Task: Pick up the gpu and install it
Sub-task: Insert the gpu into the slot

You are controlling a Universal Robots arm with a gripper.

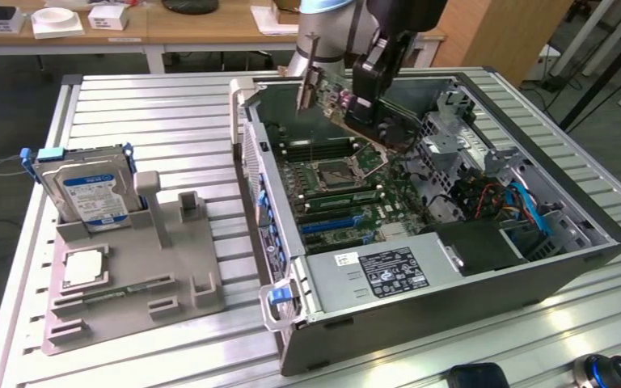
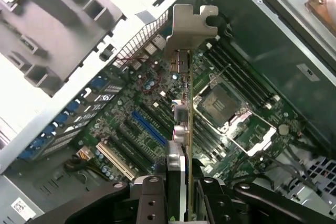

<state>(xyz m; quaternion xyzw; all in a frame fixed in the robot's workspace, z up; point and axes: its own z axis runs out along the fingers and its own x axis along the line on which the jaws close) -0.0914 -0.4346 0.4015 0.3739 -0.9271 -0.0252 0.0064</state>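
Grey metal at one end, the gpu (image 2: 181, 113) looks light, stiff and fragile; we see the gripper (image 2: 184, 176) clenched on its flat faces over the computer case (image 1: 429, 317).

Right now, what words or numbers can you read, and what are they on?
No text can be quoted.
Hard drive label: too small to read.
Power supply black label: white print, blurred.
White sticker beside it: too small.
Gpu in the hand: no readable print.
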